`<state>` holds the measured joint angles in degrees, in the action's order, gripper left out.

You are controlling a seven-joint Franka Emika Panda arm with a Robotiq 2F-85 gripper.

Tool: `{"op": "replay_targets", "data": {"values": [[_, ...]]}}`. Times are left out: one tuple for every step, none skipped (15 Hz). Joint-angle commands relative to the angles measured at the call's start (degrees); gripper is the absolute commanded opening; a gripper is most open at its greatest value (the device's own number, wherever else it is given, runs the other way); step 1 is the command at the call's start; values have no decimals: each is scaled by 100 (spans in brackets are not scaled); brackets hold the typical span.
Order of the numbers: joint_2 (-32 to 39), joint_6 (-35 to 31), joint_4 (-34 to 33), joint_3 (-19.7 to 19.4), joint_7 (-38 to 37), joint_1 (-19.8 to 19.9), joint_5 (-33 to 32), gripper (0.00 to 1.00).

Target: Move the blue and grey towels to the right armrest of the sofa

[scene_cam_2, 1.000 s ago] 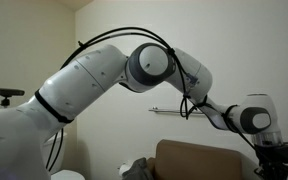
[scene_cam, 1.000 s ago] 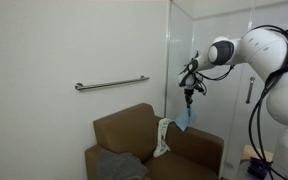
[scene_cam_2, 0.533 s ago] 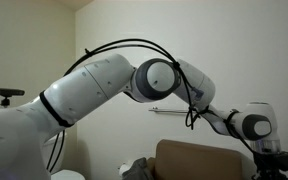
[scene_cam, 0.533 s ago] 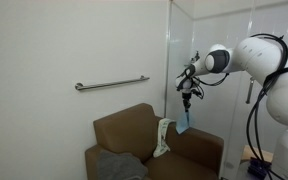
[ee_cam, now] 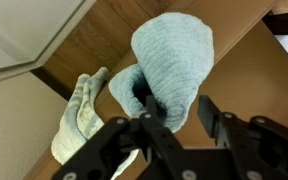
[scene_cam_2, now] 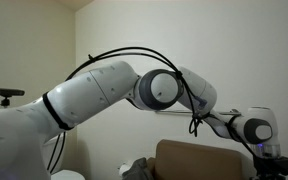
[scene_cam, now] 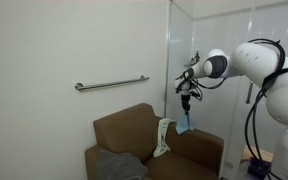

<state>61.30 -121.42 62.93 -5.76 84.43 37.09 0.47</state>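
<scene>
Towel (ee_cam: 179, 50): blue, fuzzy, bunched | sofa (scene_cam: 129, 125): brown, boxy, padded

The arm (scene_cam_2: 94, 95) is built of fat, glossy white shells with rounded ends, joined by darker grey rings. A round silver-grey cap (scene_cam_2: 162, 88) closes one joint, and a similar cap (scene_cam_2: 252, 128) sits on the wrist joint further right. Thin black cables (scene_cam_2: 129, 50) run in loops outside the shells, and in an exterior view another black cable (scene_cam: 249, 115) hangs beside the white body. The gripper (ee_cam: 179, 112) is matte black, with angular, linked fingers (ee_cam: 144, 125).
</scene>
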Motion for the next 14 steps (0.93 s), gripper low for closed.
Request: {"op": "replay_targets", "data": {"values": [[130, 190, -285, 36, 360, 74, -58, 80], [143, 194, -311, 32, 418, 71, -66, 85], [158, 188, -334, 23, 467, 66, -74, 92], [170, 185, -359, 11, 520, 60, -90, 98], [182, 177, -376, 4, 566, 60, -97, 99], [194, 163, -399, -7, 618, 56, -108, 100], [209, 159, -428, -17, 655, 52, -118, 100], [227, 157, -456, -28, 707, 49, -131, 100], [246, 157, -487, -28, 762, 53, -136, 100], [251, 156, -495, -27, 820, 56, -143, 100], [255, 156, -501, -28, 864, 54, -152, 100], [252, 156, -501, -30, 909, 50, -166, 100], [256, 161, -510, -34, 951, 47, -181, 100], [265, 170, -522, -35, 1006, 45, -197, 100]]}}
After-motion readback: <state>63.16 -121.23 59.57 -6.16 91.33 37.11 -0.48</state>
